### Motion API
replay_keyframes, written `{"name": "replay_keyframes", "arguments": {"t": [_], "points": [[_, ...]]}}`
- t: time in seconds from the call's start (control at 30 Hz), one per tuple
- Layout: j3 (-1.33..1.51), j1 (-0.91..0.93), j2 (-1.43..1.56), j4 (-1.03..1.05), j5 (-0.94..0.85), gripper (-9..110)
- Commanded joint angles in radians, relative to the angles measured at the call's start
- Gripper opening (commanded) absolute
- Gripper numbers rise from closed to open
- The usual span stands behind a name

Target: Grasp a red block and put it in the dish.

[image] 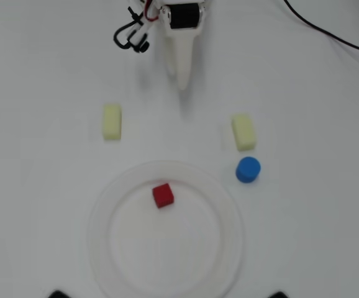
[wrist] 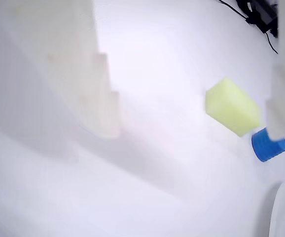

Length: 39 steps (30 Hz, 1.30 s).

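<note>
Worktop [image: 36, 205]: white, bare apart from blocks and dish. Dish [image: 229, 248]: large, round, near lower edge of overhead view. Hand [image: 183, 77]: raised near top, well apart from dish, empty; open or closed cannot be told. Red block [image: 163, 195]: already inside dish, hidden from wrist view, visible overhead only

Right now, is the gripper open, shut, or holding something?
Gripper: holding nothing; the red block already lies in the dish. Whether its fingers are open or shut cannot be told.
</note>
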Motion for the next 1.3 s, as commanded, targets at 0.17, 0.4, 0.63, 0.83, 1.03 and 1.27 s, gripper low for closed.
{"name": "replay_keyframes", "arguments": {"t": [0.17, 0.4, 0.63, 0.83, 1.03, 1.27], "points": [[0.186, 0.002, 0.319, 0.109, 0.081, 22], [0.224, 0.015, 0.341, 0.141, 0.127, 9], [0.295, 0.012, 0.342, 0.141, 0.149, 0], [0.359, 0.020, 0.342, 0.150, 0.109, 0], [0.359, 0.017, 0.342, 0.150, 0.092, 0], [0.359, 0.014, 0.342, 0.150, 0.091, 0]]}}
